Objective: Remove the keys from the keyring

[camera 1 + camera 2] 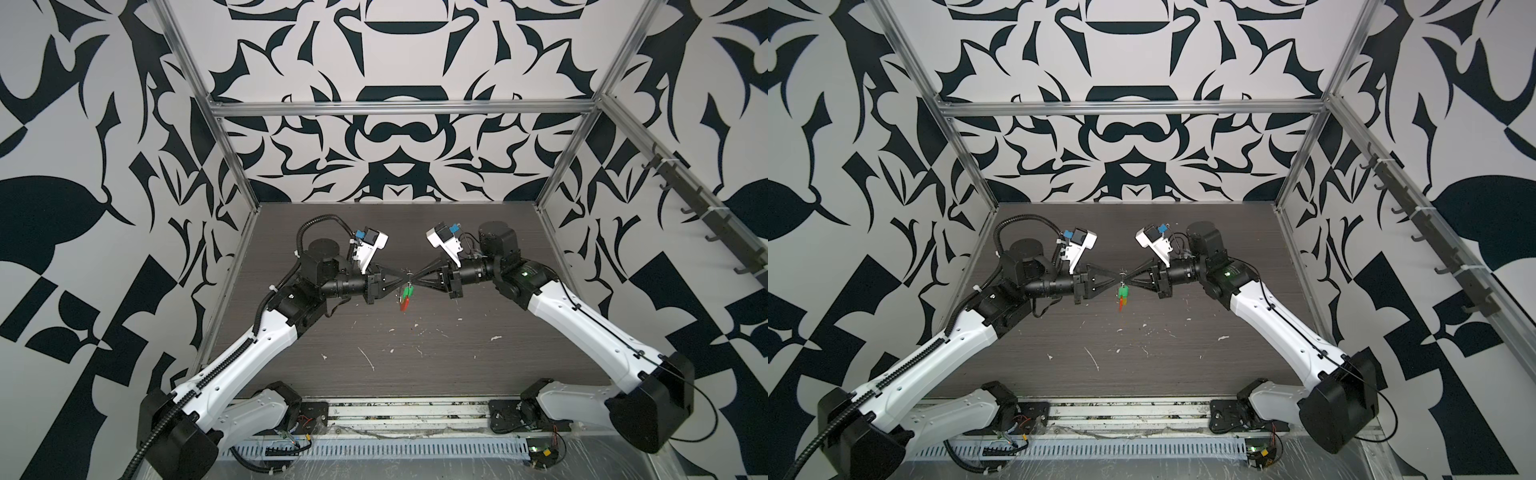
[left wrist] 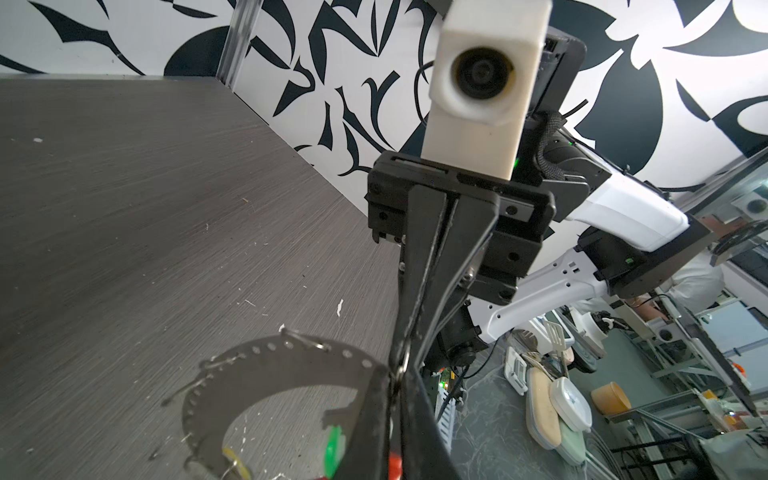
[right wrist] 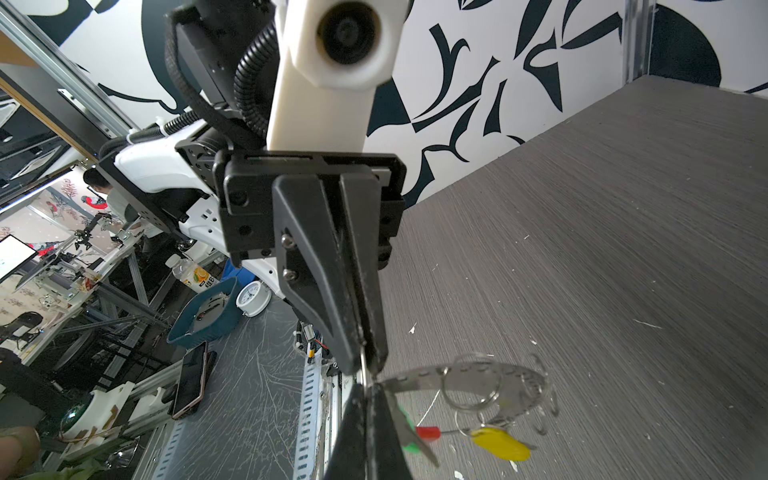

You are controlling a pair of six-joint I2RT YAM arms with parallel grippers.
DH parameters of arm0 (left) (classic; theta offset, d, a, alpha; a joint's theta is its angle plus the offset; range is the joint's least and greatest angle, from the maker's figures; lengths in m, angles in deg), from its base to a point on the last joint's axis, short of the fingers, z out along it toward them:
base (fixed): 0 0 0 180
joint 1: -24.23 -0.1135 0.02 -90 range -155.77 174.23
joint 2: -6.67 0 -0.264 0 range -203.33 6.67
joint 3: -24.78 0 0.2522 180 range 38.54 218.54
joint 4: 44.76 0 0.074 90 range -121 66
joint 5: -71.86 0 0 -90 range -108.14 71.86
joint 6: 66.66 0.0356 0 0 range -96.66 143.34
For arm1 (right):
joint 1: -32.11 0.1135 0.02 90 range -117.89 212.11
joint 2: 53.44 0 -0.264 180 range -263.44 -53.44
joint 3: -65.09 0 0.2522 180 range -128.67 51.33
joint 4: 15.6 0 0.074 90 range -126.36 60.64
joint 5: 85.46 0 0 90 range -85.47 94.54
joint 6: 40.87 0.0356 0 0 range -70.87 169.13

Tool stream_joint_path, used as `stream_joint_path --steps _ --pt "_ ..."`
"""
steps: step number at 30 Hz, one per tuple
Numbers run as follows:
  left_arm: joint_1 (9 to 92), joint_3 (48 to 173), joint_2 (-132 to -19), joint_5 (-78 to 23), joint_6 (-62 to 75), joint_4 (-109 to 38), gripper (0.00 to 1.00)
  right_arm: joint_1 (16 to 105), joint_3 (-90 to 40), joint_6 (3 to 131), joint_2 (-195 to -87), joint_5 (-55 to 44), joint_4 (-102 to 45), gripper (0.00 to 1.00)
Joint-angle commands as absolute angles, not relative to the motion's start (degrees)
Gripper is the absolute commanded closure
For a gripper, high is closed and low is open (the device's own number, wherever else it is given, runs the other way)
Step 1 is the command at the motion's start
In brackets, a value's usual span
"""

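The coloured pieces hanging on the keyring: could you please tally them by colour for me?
On the keyring:
Green tag: 1
Yellow tag: 1
Red end of the strip: 1
Total: 3

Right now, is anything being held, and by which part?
The keyring: left gripper and right gripper pinch its wire ring from opposite sides; the keys dangle.

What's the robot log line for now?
left gripper: shut on keyring | right gripper: shut on keyring | green key, yellow key: hanging attached
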State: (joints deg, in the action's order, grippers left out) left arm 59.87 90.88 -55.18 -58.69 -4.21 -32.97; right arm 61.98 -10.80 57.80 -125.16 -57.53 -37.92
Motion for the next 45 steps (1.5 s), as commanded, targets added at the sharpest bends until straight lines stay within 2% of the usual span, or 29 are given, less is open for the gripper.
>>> stream_joint_path --steps 1,2,11,17,23,26,33,40,45 --pt "59.9 92.1 -54.9 -59.6 -4.7 -35.9 0.97 62.2 -11.5 57.9 -125.5 -58.2 -35.1 1.00" --pt "59.9 91.9 -54.9 -59.2 -5.0 -36.4 1.00 62.2 -11.5 58.1 -125.5 -58.1 -35.0 1.00" --pt "60.0 84.9 -52.5 -53.3 -11.5 -51.3 1.00 62.4 -10.2 63.5 -125.1 -53.9 -28.9 1.00" --pt "60.0 80.4 -50.4 -46.7 -13.2 -58.8 1.00 62.6 -7.0 70.1 -121.0 -47.1 -19.9 0.73" --pt "60.0 75.5 -49.1 -43.1 -16.4 -70.8 1.00 64.6 0.0 77.6 -114.3 -31.8 -6.9 0.61" --pt "60.0 74.2 -49.1 -42.9 -17.7 -75.3 1.00 64.9 1.2 83.1 -114.1 -29.3 -1.3 0.61" --pt "60.2 73.8 -49.8 -43.3 -19.4 -77.8 1.00 66.8 -0.1 87.9 -118.3 -33.0 4.6 0.61" --pt "60.4 73.9 -49.3 -44.1 -19.7 -77.6 1.00 69.3 -1.3 85.3 -119.9 -34.6 1.9 0.63" --pt "60.4 73.9 -48.6 -44.8 -19.6 -76.6 1.00 71.1 -1.0 76.6 -116.7 -30.1 -7.4 0.64"
